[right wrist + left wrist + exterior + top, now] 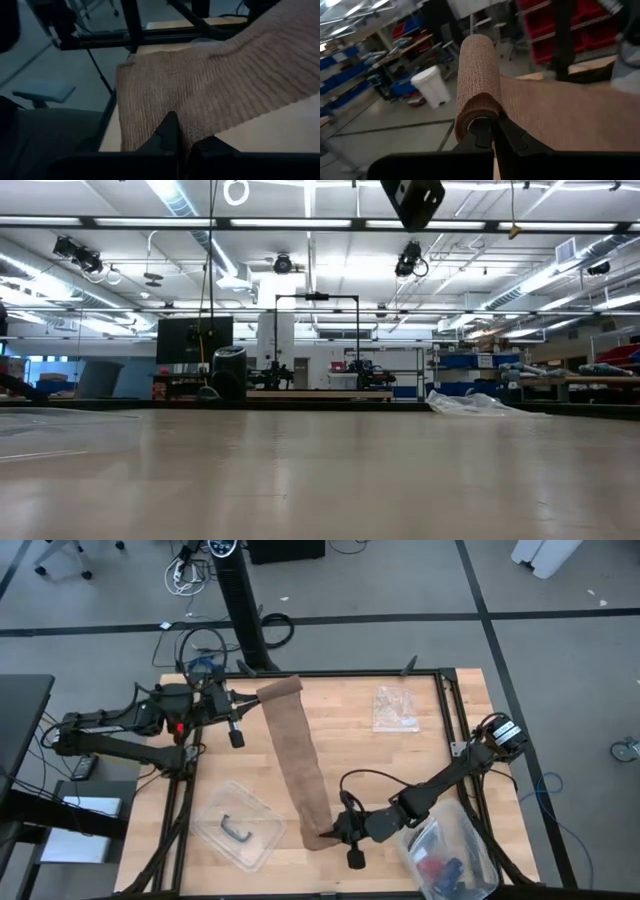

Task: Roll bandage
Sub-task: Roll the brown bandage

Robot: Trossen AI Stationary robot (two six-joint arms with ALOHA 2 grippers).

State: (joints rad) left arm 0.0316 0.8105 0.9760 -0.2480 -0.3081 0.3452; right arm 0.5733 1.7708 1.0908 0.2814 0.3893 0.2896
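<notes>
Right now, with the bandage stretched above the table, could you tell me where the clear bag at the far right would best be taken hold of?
Probably by an edge of the clear bag, coming straight down from above. It lies flat and limp on the table, so there's no upright side to pinch. Nothing crowds it: the bandage is held apart to its left.

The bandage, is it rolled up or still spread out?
Mostly spread: the bandage is held up as a long strip above the table, with only a small roll started at its far end.
</notes>
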